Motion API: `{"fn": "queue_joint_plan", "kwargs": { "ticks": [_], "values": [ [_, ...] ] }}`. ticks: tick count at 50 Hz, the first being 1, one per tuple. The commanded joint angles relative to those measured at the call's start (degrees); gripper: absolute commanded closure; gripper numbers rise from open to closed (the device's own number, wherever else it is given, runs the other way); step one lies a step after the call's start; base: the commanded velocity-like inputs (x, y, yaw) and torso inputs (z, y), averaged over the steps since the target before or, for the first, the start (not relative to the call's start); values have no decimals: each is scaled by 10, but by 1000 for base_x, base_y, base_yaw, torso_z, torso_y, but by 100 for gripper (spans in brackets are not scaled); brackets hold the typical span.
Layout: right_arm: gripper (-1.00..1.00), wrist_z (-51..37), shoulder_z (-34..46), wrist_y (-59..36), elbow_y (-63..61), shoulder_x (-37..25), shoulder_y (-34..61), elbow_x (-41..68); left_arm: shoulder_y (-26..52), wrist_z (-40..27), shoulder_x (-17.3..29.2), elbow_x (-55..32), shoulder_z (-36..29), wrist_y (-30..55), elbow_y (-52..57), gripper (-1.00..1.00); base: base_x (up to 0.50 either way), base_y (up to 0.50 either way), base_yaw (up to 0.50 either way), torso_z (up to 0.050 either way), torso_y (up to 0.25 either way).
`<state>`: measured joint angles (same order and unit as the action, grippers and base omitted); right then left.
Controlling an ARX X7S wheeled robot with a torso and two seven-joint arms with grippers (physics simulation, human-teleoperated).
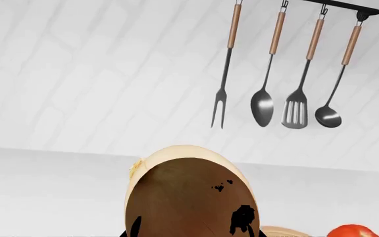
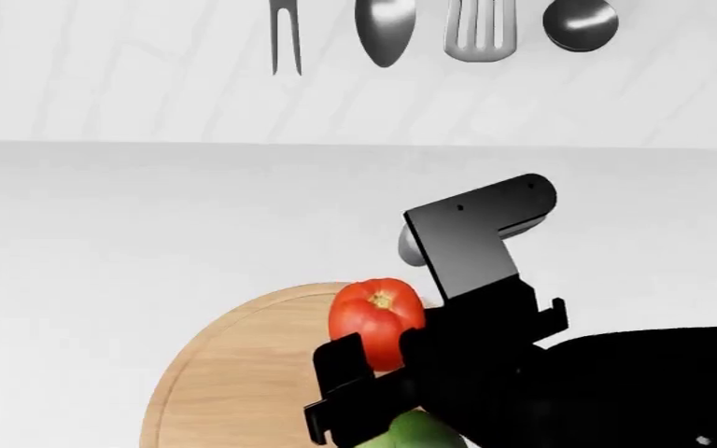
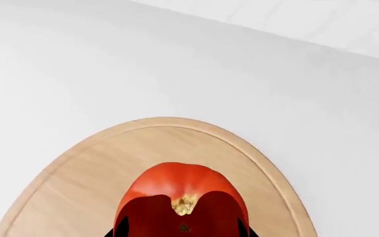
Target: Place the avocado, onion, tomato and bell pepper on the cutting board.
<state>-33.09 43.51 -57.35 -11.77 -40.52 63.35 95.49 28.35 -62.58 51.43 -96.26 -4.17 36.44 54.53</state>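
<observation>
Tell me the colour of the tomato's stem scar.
Pale tan-yellow, on the bright red tomato; the right wrist view shows it best.

A red tomato (image 3: 176,185) fills the lower middle of the right wrist view, its tan stem scar facing the camera. Its near half is in dark shadow, and black bits of the right gripper (image 3: 179,232) show on either side of it at the frame's edge, close against its flanks. Behind the tomato lies the round light-wood board (image 3: 71,182) with a grooved rim. The board rests on a plain white counter (image 3: 77,64), which ends at a pale wall (image 3: 334,19).
</observation>
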Motion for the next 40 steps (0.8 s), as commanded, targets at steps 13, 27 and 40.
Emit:
{"fn": "queue_joint_plan", "kwargs": {
  "ticks": [13,27,40],
  "values": [
    [-100,7,-5,-2,-17,0,18,-21,-6,-10,8,-16,5,-13,4,100,0,0,0,0,1],
    [-100,-78,-71,-23,-66,-15,190,63,2,-9,11,-24,3,-10,3,100,0,0,0,0,0],
    [-100,-221,-125,-7,-137,-61,319,162,140,7,3,-88,-65,42,-29,100,0,0,0,0,0]
  ]
}}
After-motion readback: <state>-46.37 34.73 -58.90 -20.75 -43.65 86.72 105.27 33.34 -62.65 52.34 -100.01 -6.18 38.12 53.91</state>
